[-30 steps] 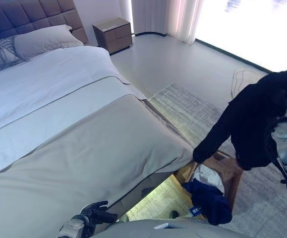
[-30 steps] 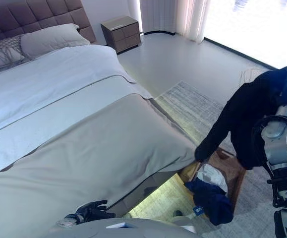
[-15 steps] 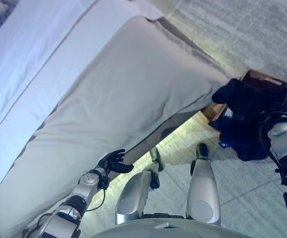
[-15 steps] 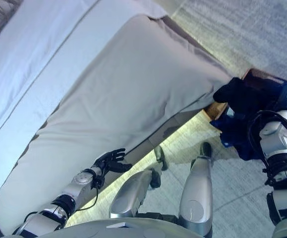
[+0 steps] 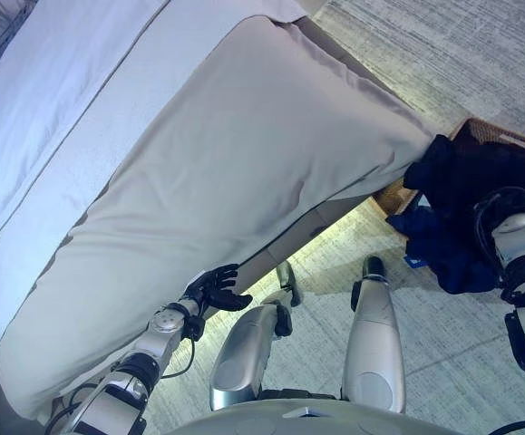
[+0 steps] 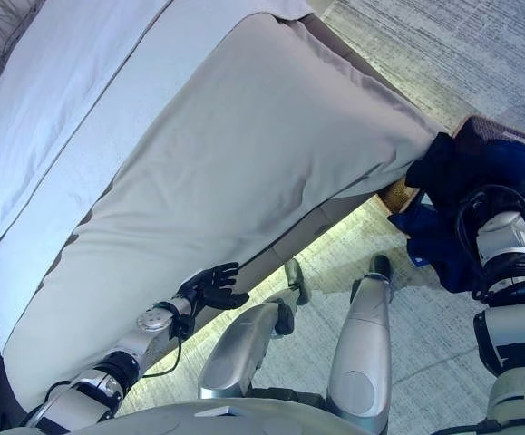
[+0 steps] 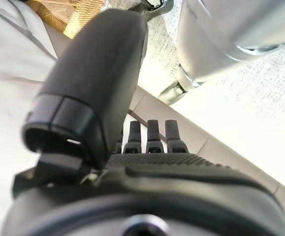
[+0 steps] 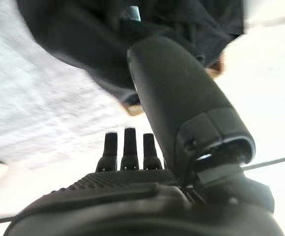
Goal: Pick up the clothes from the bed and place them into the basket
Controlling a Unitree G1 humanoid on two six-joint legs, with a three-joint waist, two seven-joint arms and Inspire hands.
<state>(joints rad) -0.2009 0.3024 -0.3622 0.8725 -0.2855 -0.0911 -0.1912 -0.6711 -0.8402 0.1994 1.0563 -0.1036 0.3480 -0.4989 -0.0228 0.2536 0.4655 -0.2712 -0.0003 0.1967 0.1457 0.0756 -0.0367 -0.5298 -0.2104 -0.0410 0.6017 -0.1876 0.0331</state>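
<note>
A black garment (image 5: 472, 170) lies bunched over the brown wicker basket (image 5: 485, 130) on the floor at the bed's foot corner. Dark blue clothes (image 5: 445, 257) hang over the basket's near side. My right arm (image 5: 521, 246) reaches to the basket from the right. In the right wrist view my right hand (image 8: 132, 194) has straight fingers and a spread thumb, with the black garment (image 8: 78, 39) just past them and not gripped. My left hand (image 5: 213, 288) is open and empty beside the bed's lower edge; it also shows in the left wrist view (image 7: 147, 172).
The bed (image 5: 244, 154) has a grey cover and a white sheet (image 5: 72, 100) with no clothes on the part in view. A pale woven rug (image 5: 443, 45) covers the floor around the basket.
My right arm has lowered the black garment from high in the air down onto the basket. The camera has tilted down toward the floor. My left hand stays by the bed's edge.
</note>
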